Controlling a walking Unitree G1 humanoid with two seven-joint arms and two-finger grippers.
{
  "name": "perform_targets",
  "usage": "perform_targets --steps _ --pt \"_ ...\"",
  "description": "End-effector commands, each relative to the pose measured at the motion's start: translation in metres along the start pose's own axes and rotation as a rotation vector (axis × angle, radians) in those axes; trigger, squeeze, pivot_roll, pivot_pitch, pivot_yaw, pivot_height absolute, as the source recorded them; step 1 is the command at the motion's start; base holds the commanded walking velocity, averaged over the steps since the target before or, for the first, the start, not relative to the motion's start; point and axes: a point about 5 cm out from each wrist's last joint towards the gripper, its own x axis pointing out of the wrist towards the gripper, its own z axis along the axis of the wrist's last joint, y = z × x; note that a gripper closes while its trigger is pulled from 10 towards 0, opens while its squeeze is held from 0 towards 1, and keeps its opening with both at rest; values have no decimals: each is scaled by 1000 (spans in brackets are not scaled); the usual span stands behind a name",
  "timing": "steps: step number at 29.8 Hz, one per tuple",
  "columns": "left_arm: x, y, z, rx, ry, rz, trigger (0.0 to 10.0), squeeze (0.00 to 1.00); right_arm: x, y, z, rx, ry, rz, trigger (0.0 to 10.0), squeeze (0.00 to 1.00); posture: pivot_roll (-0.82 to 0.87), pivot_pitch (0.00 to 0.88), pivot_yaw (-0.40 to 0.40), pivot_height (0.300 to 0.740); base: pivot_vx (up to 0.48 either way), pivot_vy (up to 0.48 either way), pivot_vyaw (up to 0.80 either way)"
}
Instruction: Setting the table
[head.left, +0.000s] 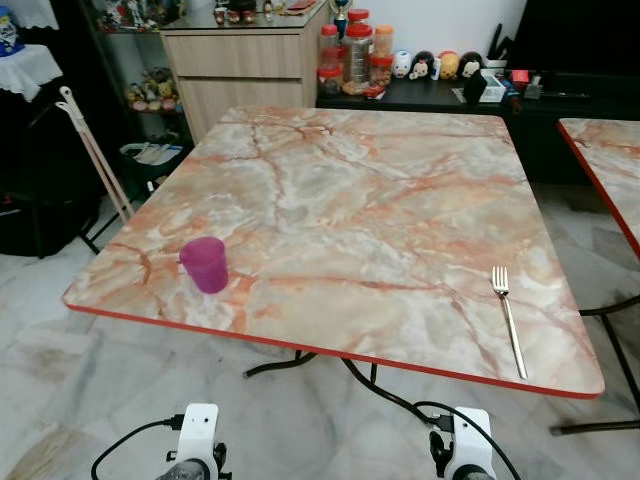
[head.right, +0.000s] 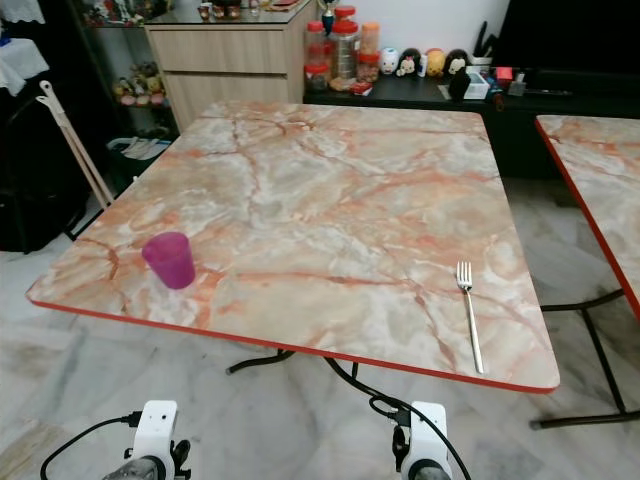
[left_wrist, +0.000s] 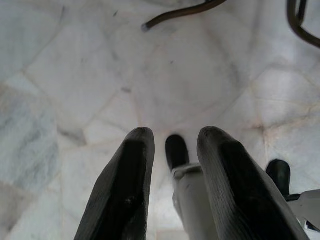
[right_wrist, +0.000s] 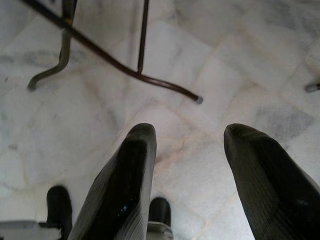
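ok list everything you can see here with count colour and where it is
table: 1, orange-pink marble top with red edge, centre
cup: 1, magenta, upright near the table's front left corner
fork: 1, silver, flat near the front right edge
second table: 1, same marble, at right
cabinet: 1, light wood, behind the table
jars: several, red-lidded, on the dark shelf behind
floor: white marble tiles
left gripper: black fingers, open, hanging over floor
right gripper: black fingers, open, hanging over floor

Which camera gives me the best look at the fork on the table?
The left eye view: the fork lies whole near the table's front right corner. The right eye view shows it equally well. Both wrist views point at the floor.
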Motion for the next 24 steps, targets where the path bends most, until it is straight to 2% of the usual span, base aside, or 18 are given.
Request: perform_targets --steps 1,5,24 --pt "0 -3 -3 -5 15 -1 10000 0 0 -4 2 -3 -7 -8 10000 0 -54 0 7 740 0 -480 0" --pt "0 -3 -3 -2 16 1 10000 0 0 -5 2 -7 -4 -7 10000 0 -51 0 4 740 0 -404 0" --pt "-1 1 -6 -19 20 14 10000 0 2 -2 9 -37 -34 19 10000 0 -50 0 -4 740 0 0 0"
